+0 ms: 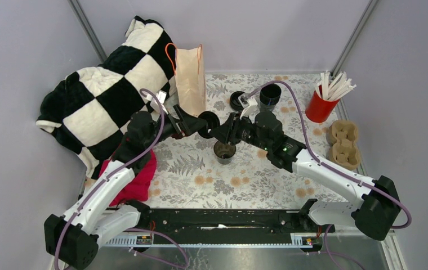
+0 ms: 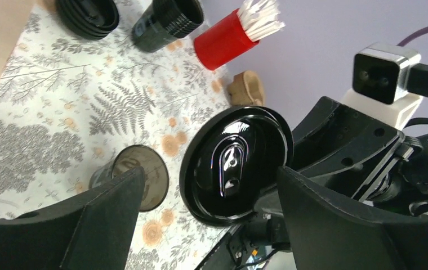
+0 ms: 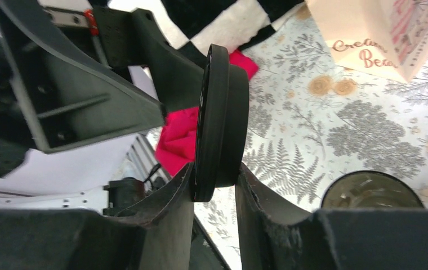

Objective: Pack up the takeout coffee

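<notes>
The small black cup (image 1: 224, 151) stands lidless on the floral tablecloth, with nothing inside; it also shows in the left wrist view (image 2: 138, 179) and the right wrist view (image 3: 369, 191). Its round black lid (image 1: 208, 120) is held in the air on edge, up and to the left of the cup. My right gripper (image 1: 218, 130) is shut on the lid's rim (image 3: 220, 112), pinching it between both fingers (image 3: 214, 185). My left gripper (image 1: 194, 125) is open, its fingers spread wide on either side of the lid (image 2: 234, 163) without touching it.
A paper bag (image 1: 191, 79) stands at the back, left of centre. A stack of black lids (image 1: 237, 101), a taller stack of black cups (image 1: 270, 95), a red cup of white sticks (image 1: 320, 104) and a cardboard cup carrier (image 1: 342, 143) sit at right. A checkered blanket (image 1: 105, 95) and a red cloth (image 1: 138, 180) lie at left.
</notes>
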`<state>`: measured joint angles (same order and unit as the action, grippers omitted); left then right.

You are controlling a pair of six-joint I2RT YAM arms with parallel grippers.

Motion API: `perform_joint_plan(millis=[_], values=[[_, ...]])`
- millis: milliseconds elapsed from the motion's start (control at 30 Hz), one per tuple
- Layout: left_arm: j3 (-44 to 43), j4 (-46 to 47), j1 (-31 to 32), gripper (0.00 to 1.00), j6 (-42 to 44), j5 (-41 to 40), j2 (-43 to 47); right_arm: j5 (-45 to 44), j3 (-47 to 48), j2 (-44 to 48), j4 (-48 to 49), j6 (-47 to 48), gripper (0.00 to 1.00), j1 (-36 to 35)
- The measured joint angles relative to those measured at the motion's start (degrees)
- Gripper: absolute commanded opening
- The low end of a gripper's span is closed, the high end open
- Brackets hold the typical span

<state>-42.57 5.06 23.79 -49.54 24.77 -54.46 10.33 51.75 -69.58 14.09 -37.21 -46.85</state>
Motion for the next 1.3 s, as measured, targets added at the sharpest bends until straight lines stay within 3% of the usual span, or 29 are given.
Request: perform_joint_plan(millis=[100, 233, 400, 733, 833, 967, 1167, 1300], values=[[-3.89, -8.59, 0.00, 0.93, 3.87, -1.77, 0.66, -1.36, 0.96, 0.17, -3.19, 4.92, 0.27, 0.00], [-10.91, -20.57, 0.00, 0.85, 7.52, -3.61, -0.13, -3.43, 2.01, 1.60, -7.80, 14.34, 0.27, 0.00], [-16.22, -26.27, -0.26, 0.77, 2.45, 0.48, -3.48, -4.28, 4.55, 2.69, -12.94, 27.08, 0.27, 0.00], [-5.29, -9.01, -0.55, 0.77, -32.20, 10.23, -7.19, -5.53, 5.09, 1.68, -15.13, 39.63, 0.27, -0.13], [-5.40, -6.12, -0.11, 0.74, -36.54, 9.94, -8.02, -6.45, 5.09, 0.11, -15.21, 41.13, 0.27, -0.72], [-6.95, -3.54, 0.63, 0.53, -39.93, 9.09, -9.18, -6.82, 5.09, -1.03, -15.50, 42.36, 0.27, -1.77], [-7.96, -1.92, 2.40, 0.51, -42.01, 7.72, -12.92, -6.86, 5.09, -1.07, -14.80, 43.06, 0.27, -2.89], [-8.61, -2.86, 2.97, 0.42, -41.62, 6.43, -14.86, -7.80, 5.09, -1.73, -14.58, 43.41, 0.27, -3.43]])
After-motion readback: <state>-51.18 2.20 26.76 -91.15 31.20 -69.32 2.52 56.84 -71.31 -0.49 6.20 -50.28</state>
